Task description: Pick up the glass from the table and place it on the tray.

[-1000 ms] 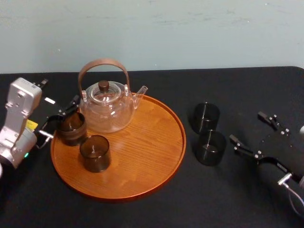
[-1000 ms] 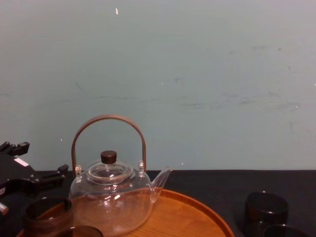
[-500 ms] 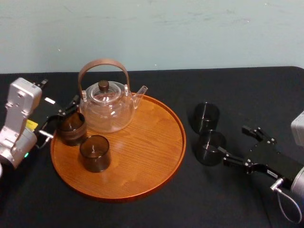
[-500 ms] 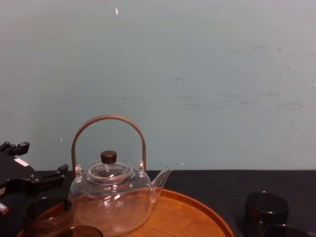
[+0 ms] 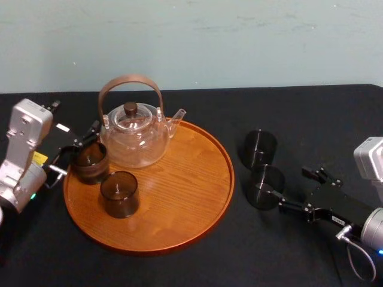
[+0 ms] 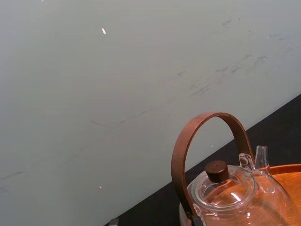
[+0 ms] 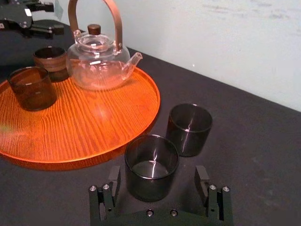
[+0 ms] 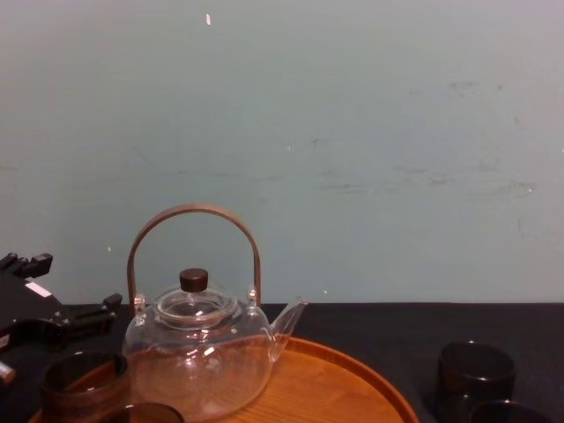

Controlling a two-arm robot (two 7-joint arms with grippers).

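Note:
The round orange-brown tray point(image 5: 179, 209) carries a clear glass teapot point(image 5: 134, 136) and two dark glasses point(image 5: 119, 192) point(image 5: 90, 161). Two more dark glasses stand on the black table to the tray's right, a nearer one point(image 5: 266, 186) and a farther one point(image 5: 260, 147). My right gripper point(image 5: 297, 190) is open and a little above the table. In the right wrist view the nearer glass point(image 7: 151, 165) appears between its spread fingers point(image 7: 114, 182), and I cannot tell whether they touch it. My left gripper point(image 5: 76, 148) is open at the tray's left rim, beside the brownish glass.
The black table point(image 5: 287, 113) runs back to a pale green wall. The teapot's tall brown handle point(image 5: 130, 84) rises over the tray's back left. The tray's right half point(image 5: 191, 173) is bare wood. The table's right edge lies behind my right arm.
My right gripper has moved down and a little left toward the nearer glass. The left arm and everything on the tray stayed still.

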